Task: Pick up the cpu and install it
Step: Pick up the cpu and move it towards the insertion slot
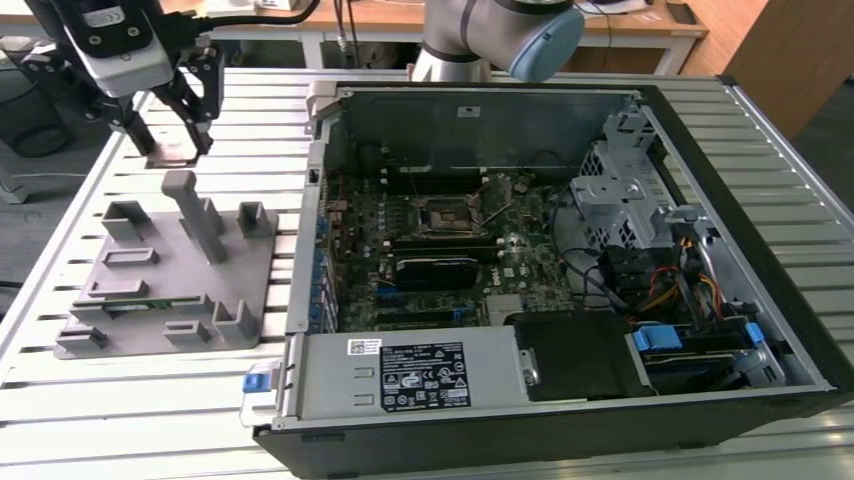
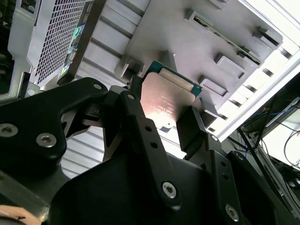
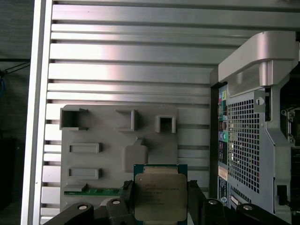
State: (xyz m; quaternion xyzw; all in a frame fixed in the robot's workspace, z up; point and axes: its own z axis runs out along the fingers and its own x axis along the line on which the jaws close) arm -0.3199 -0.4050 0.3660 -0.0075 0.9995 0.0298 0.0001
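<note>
- The gripper is hanging in the upper left of the exterior view, over the slatted aluminium surface and just beyond the far end of the grey part holder.
- Its two black fingers are clenching the cpu by two opposite edges. In both wrist views one finger is pressing on each side of the chip.
- The cpu is being held off the holder, clear of the surface. In the first wrist view it is showing its silver metal top and thin green rim.
- In the exterior view the cpu is appearing as a small pale square between the fingertips.
- The grey part holder is lying flat on the surface, with its raised posts and recessed pockets facing up. A green strip is sitting in a slot along one of its edges.
- The opened computer case is lying at the centre and right of the exterior view, beside the holder, with its motherboard facing up.
- The cpu socket is sitting near the middle of the motherboard, well apart from the gripper.
- The power supply is filling the near edge of the case.
</note>
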